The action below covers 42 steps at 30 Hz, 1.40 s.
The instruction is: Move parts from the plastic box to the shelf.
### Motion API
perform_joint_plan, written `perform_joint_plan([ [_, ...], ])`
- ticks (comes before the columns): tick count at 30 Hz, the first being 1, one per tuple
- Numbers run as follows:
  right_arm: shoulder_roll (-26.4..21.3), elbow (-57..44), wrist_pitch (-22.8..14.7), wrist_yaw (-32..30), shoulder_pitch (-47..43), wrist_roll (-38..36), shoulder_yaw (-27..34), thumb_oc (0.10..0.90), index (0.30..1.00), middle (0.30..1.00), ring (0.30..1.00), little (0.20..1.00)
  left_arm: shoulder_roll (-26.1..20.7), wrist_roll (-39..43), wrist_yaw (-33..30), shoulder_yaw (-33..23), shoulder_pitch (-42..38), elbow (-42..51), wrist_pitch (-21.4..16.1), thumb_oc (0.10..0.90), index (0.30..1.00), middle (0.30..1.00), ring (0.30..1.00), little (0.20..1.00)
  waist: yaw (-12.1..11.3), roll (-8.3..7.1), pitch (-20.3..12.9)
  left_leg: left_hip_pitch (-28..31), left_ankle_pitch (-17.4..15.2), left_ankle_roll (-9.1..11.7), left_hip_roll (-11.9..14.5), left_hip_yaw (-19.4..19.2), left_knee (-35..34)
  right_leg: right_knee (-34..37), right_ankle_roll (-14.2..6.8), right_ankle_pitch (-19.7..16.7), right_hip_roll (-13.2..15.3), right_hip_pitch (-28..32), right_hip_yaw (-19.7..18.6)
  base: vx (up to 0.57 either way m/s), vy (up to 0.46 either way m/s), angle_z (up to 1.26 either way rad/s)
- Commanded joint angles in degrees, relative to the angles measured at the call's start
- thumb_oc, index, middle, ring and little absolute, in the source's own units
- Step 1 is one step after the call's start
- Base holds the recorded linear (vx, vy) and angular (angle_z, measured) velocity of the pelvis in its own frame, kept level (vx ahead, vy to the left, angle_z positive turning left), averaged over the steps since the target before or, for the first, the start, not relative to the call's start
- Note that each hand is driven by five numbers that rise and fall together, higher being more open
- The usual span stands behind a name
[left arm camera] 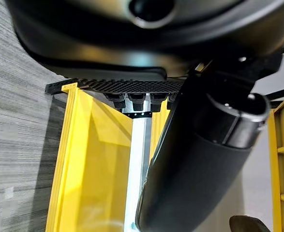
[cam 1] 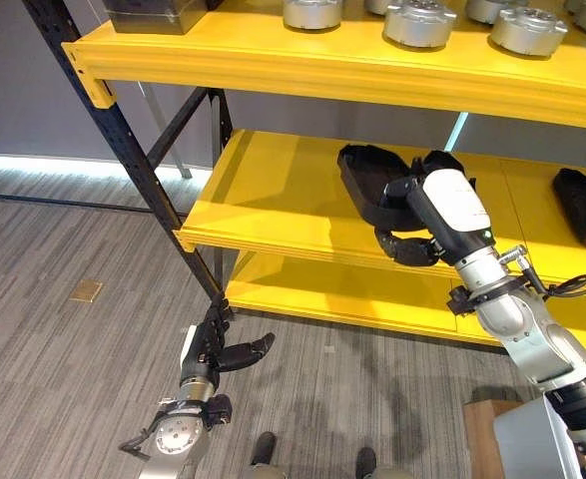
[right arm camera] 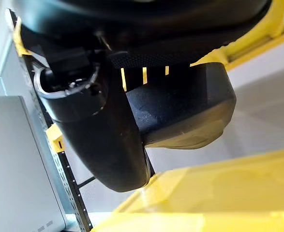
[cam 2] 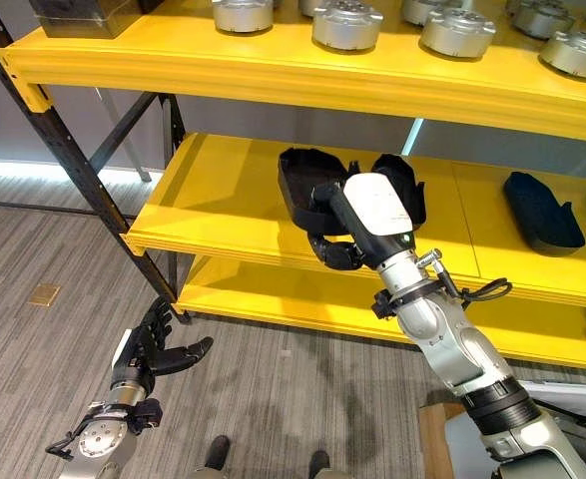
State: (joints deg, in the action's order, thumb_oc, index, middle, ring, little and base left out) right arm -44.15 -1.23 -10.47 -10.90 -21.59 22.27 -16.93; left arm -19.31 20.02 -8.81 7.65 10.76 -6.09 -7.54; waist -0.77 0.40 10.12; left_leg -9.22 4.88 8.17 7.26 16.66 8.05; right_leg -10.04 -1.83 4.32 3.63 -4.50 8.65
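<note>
Right hand (cam 2: 337, 244) up at the front edge of the middle shelf (cam 1: 273, 200), fingers curled round a black part (cam 1: 372, 185) held up above the shelf board. Right wrist view confirms it: thumb and fingers (right arm camera: 146, 60) clamped on the dark moulded part (right arm camera: 190, 111), yellow shelf below it. Head views show the curled fingers above the shelf, gripping the part's wall.

Left hand (cam 1: 218, 349) low by the floor (cam 1: 63, 249), near the black shelf post (cam 1: 133, 150); fingers straight and spread, thumb out to the side, holding nothing. Left wrist view adds only the thumb (left arm camera: 195, 164) close up, against yellow shelf and grey floor.

More black parts (cam 2: 540, 212) further along the same shelf on the robot's right; right eye view shows 1 whole that the left eye view cuts at the edge. Round metal parts (cam 1: 419, 22) in a row on the top shelf (cam 1: 302, 62), dark box (cam 1: 153, 15) at its left end.
</note>
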Motion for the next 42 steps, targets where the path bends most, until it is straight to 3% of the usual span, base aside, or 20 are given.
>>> perform_joint_plan([
  [1,-0.46,-5.6,-2.57,-4.84,-10.76,-3.18,2.86,0.4,0.3,0.3,0.3,0.3,-2.96,2.39,1.26,-0.47,-1.64,7.55,-5.18,0.9,1.0,1.0,1.0,1.0,-2.7,-3.36,2.89,-2.93,1.81,-4.05,-2.01,-1.4,20.75,-0.82,1.11,2.5,0.33,1.73,-2.62,-0.02,-0.2,0.16],
  [2,-1.42,-5.44,-2.06,-5.02,-8.84,-2.64,4.57,0.4,0.3,0.3,0.3,0.3,-3.11,2.23,1.64,-0.72,-1.53,7.58,-4.87,0.9,1.0,1.0,1.0,1.0,-2.24,-3.03,3.58,-7.6,1.51,-3.64,0.37,-6.74,16.19,-0.47,1.16,3.55,0.55,3.05,-0.93,0.05,-0.131,0.29],
  [3,-1.44,-5.55,-2.03,-4.98,-8.67,-2.64,4.7,0.4,0.3,0.3,0.3,0.3,-3.14,2.26,1.67,-0.66,-1.52,7.61,-4.84,0.9,1.0,1.0,1.0,1.0,-2.35,-3.14,3.44,-7.5,1.62,-3.62,0.34,-6.86,15.87,-0.39,1.17,3.55,0.63,3.0,-0.99,0.13,-0.063,0.55],
  [4,-1.84,-5.63,-1.76,-5.16,-7.71,-2.43,5.55,0.4,0.3,0.3,0.3,0.3,-3.18,2.31,1.82,-0.83,-1.28,7.7,-4.78,0.9,1.0,1.0,1.0,1.0,-2.35,-2.76,3.2,-8.04,2.06,-2.74,1.39,-8.77,10.32,0.06,0.95,4.12,0.38,3.71,-0.79,0.21,0.063,0.89],
  [5,-2.12,-5.52,-1.31,-5.64,-6.85,-1.53,6.08,0.4,0.3,0.3,0.3,0.3,-3.57,1.74,1.71,-0.6,-1.33,7.61,-4.79,0.9,1.0,1.0,1.0,1.0,-2.67,-1.43,3.72,-10.11,6.33,-1.49,2.73,-9.76,1.23,0.24,0.39,4.66,-0.7,4.12,-1.38,0.28,0.086,0.77],
  [6,-2.04,-5.58,-1.32,-5.98,-5.92,-1.29,6.86,0.4,0.3,0.3,0.3,0.3,-3.45,1.31,1.64,-0.33,-1.43,7.46,-4.75,0.9,1.0,1.0,1.0,1.0,-2.6,-0.93,3.96,-10.95,8.61,-0.79,3.35,-11.2,-3.32,-0.12,0.29,5.23,-1.11,4.38,-1.52,0.21,0.073,0.61],
  [9,-1.39,-5.78,-0.92,-6.33,-4.61,-0.33,7.64,0.4,0.3,0.3,0.3,0.3,-3.62,-0.01,1.07,0.08,-1.96,6.92,-4.77,0.9,1.0,1.0,1.0,1.0,-3.08,-0.39,4.0,-11.15,10.08,-0.53,3.61,-11.97,-7.51,-1.4,0.05,6.64,-1.26,5.57,-2.44,0.23,0.087,0.23],
  [10,-0.41,-6.49,-1.41,-5.66,-3.24,0.79,7.61,0.4,0.3,0.3,0.3,0.3,-3.29,0.54,1.41,-0.3,-1.22,6.98,-4.79,0.9,1.0,1.0,1.0,1.0,-2.97,0.07,2.76,-8.39,8.3,-1.29,4.04,-11.2,-6.11,-2.1,-0.34,7.98,-1.08,6.68,-3.83,0.36,0.171,-0.23],
  [14,0.27,-7.55,-1.48,-5.0,-1.55,1.38,8.78,0.4,0.3,0.3,0.3,0.3,-3.23,0.7,1.55,-0.55,-1.55,7.35,-4.94,0.9,1.0,1.0,1.0,1.0,-3.29,-0.66,1.89,-9.02,6.63,-1.04,3.72,-12.6,-2.06,0.24,-0.78,8.81,0.19,9.58,-4.53,0.21,0.109,-0.55],
  [17,1.5,-8.84,-1.37,-5.23,-1.15,2.54,9.28,0.4,0.3,0.3,0.3,0.3,-3.38,0.63,1.05,-0.73,-1.93,7.95,-5.46,0.9,1.0,1.0,1.0,1.0,-4.09,-2.32,0.09,-10.59,0.66,-2.49,2.12,-16.0,5.9,4.13,-3.23,7.14,5.28,12.93,-5.98,0.3,0.198,-0.57],
  [23,1.83,-9.34,-0.88,-5.93,-1.65,3.41,9.73,0.4,0.3,0.3,0.3,0.3,-4.22,0.92,0.53,-0.31,-2.92,8.24,-5.6,0.9,1.0,1.0,1.0,1.0,-4.09,-3.3,-1.46,-12.69,-3.64,-3.28,1.3,-17.48,11.08,6.8,-5.03,4.9,8.48,13.56,-6.09,0.17,0.109,-0.43],
  [36,3.93,-8.84,-0.2,-6.3,-5.61,4.43,7.1,0.4,0.3,0.3,0.3,0.3,-5.34,0.62,-0.21,-0.17,-3.83,9.18,-5.48,0.9,1.0,1.0,1.0,1.0,-3.94,-4.18,-2.63,-15.25,-8.19,-5.23,-0.24,-19.09,14.93,9.2,-7.36,1.1,11.45,12.21,-6.43,0.08,0.055,0.0],
  [40,4.14,-8.62,-0.33,-6.18,-5.95,4.39,6.79,0.4,0.3,0.3,0.3,0.3,-6.22,0.04,-0.1,0.24,-4.72,9.3,-5.42,0.9,1.0,1.0,1.0,1.0,-4.09,-4.44,-2.86,-15.53,-9.76,-6.47,-1.77,-18.87,15.48,6.76,-8.18,-0.37,12.38,11.51,-5.62,0.08,0.114,-0.03],
  [42,4.6,-8.36,-0.4,-6.18,-6.31,5.17,6.06,0.4,0.3,0.3,0.3,0.3,-7.08,-0.23,0.0,1.21,-5.94,8.76,-5.41,0.9,1.0,1.0,1.0,1.0,-3.37,-4.09,-1.98,-13.04,-10.97,-8.24,-3.09,-18.65,13.82,-4.33,-7.93,-7.07,12.27,5.28,-7.09,0.04,0.172,0.15],
])
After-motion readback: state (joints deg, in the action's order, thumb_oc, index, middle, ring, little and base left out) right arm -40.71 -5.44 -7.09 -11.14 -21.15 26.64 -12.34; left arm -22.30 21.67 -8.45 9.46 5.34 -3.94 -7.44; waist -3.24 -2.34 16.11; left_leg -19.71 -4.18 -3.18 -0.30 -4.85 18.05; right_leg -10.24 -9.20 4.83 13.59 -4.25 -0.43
